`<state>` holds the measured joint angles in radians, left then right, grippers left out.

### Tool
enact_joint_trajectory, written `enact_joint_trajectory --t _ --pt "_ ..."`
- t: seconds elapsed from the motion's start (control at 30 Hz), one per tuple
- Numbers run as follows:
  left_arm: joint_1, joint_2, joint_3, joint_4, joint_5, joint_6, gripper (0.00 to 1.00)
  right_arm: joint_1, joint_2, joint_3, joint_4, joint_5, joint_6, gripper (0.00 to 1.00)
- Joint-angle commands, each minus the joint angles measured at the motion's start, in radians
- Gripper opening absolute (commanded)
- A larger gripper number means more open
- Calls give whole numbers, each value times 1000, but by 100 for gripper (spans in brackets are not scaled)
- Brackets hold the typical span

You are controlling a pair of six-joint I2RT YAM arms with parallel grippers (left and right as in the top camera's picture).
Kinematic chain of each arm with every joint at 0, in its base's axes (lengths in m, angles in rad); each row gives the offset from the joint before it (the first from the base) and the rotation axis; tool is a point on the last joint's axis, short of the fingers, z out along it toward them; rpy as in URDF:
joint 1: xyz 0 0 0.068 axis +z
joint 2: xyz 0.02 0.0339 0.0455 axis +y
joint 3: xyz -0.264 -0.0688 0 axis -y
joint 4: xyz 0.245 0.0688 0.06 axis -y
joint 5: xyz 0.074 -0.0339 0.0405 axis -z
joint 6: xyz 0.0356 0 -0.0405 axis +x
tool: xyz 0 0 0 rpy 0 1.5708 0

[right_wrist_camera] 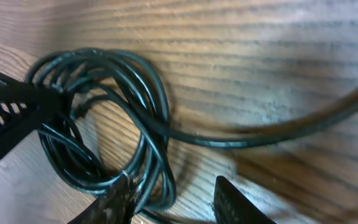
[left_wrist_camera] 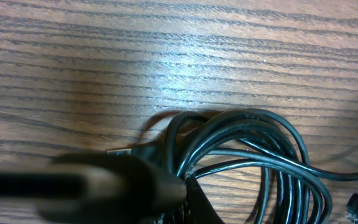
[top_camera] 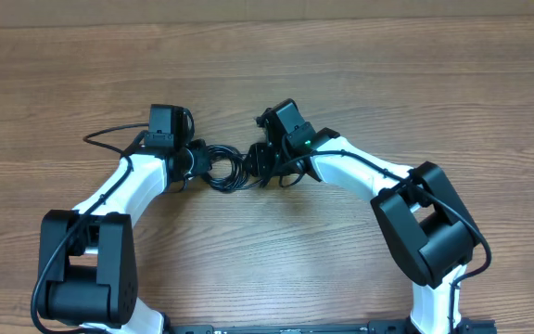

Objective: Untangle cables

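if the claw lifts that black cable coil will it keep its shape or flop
Probably floppy: the cable coil lies in loose, uneven loops, so it would likely sag. Its thin strands suggest little weight. The trailing strand may drag behind.

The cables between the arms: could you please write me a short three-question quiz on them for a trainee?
1. In the overhead view, where do the cables lie? A, between the left claw and the right claw; B, far to one side of both; C, out of view.
2. True or false: the cables are stretched out straight.
3. Fill in: the ___ claw's jaws stand apart.
Key: 1 A; 2 false, they lie coiled in loops; 3 right.
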<state>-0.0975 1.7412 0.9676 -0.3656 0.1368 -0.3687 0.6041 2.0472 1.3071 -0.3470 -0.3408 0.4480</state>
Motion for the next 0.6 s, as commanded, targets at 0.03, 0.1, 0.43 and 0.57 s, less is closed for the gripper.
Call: enact_joint_trajectory --t 0.03,0.1,0.43,0.57 --pt "7 0 3 7 -13 -21 8 15 44 14 32 -1 -12 39" --pt "7 0 4 7 -13 -21 8 15 48 10 32 -1 -11 40" --pt "7 0 4 7 -13 -21 9 22 57 8 69 72 -7 16" --pt "7 0 3 7 -13 -21 9 44 57 8 77 48 -8 16"
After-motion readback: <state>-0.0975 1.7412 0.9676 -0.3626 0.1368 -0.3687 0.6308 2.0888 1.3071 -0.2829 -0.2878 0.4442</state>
